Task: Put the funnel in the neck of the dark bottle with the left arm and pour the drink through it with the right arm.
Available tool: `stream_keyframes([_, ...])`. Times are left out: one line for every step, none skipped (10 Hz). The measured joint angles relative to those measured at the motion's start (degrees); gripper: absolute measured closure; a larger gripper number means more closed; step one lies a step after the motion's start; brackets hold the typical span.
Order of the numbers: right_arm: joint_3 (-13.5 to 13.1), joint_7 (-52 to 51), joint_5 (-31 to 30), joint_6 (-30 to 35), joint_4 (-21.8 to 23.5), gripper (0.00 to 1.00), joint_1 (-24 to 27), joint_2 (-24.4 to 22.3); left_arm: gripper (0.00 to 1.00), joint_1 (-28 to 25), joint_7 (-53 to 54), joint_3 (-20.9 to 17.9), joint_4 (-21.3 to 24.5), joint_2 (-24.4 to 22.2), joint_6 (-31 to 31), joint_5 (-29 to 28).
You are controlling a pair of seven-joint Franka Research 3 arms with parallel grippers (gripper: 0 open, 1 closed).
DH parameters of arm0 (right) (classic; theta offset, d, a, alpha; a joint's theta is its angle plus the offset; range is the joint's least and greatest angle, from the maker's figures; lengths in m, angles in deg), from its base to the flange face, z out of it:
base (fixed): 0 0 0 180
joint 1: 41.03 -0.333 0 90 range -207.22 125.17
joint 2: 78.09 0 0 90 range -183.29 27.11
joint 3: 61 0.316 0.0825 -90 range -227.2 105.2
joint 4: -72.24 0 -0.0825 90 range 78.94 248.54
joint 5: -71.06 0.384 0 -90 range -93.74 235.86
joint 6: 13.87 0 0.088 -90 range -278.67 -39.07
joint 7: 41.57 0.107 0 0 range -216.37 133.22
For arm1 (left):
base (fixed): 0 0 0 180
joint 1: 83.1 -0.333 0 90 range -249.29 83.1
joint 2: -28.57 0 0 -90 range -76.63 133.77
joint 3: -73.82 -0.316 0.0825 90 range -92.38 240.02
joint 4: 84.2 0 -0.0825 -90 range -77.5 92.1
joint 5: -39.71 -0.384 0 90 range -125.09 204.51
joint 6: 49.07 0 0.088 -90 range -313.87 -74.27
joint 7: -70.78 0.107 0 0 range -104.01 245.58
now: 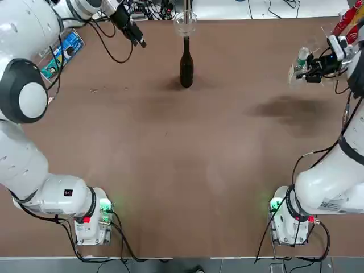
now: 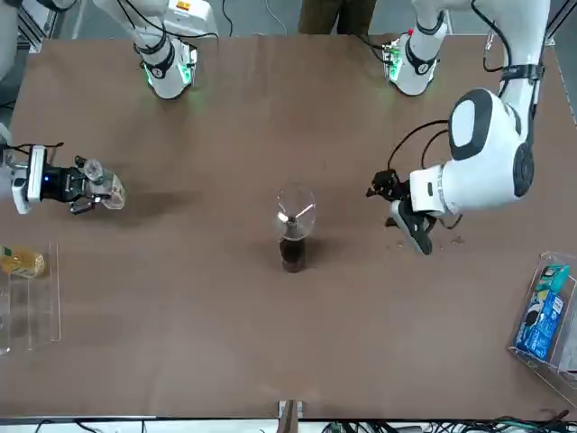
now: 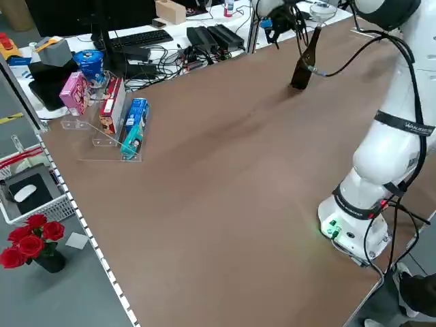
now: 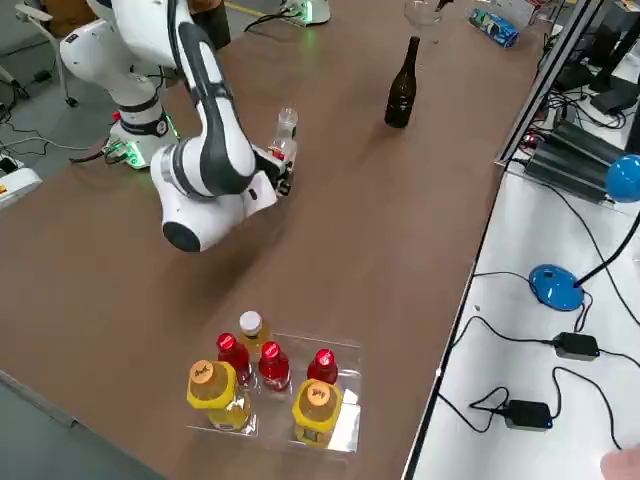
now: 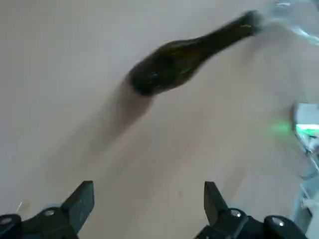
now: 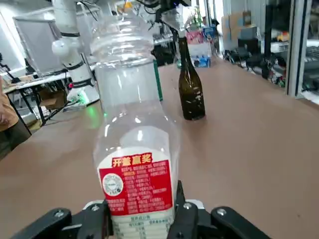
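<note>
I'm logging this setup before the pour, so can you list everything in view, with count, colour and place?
Dark bottle: one, black, upright at the table's far middle.
Funnel: one, clear, seated in the dark bottle's neck.
Drink: one, clear plastic, cap off, held in the right gripper.
Tray of bottles: two yellow, three red, one yellowish, near the right edge.
Boxes in clear stand: several, pink, red, blue, near the left edge.
Left gripper: black, open, near the dark bottle.
Right gripper: black, shut on the drink, far right.
</note>
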Motion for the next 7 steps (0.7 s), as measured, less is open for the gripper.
stream_keyframes([0.0,4.2,-1.3,-1.8,0.0,0.57,-0.6,-2.7,0.01,0.1,10.8,0.2,0.9,0.8,-0.1,6.2])
stream_keyframes([0.0,8.1,-2.4,-3.4,0.0,0.57,-1.3,-5.2,0.02,0.4,21.1,0.3,1.2,1.6,-0.4,10.8])
stream_keyframes([0.0,11.9,-3.7,-4.8,0.0,0.57,-1.9,-7.3,0.03,0.9,29.7,0.5,1.2,2.4,-0.7,13.3])
stream_keyframes([0.1,15.6,-5.2,-6.2,0.0,0.57,-2.6,-9.4,0.03,1.1,36.9,0.8,1.2,3.2,-0.9,15.2])
stream_keyframes([0.1,19.4,-6.4,-7.2,0.0,0.57,-3.2,-11.3,0.02,1.1,42.5,1.2,1.1,3.8,-1.0,17.6])
stream_keyframes([0.3,22.5,-7.0,-7.9,0.0,0.57,-3.8,-12.8,0.02,1.1,45.7,1.4,0.7,4.5,-1.1,19.7])
stream_keyframes([0.9,25.0,-7.5,-9.1,0.0,0.57,-4.2,-14.0,0.02,1.1,47.8,1.6,-0.3,5.4,-1.1,21.5])
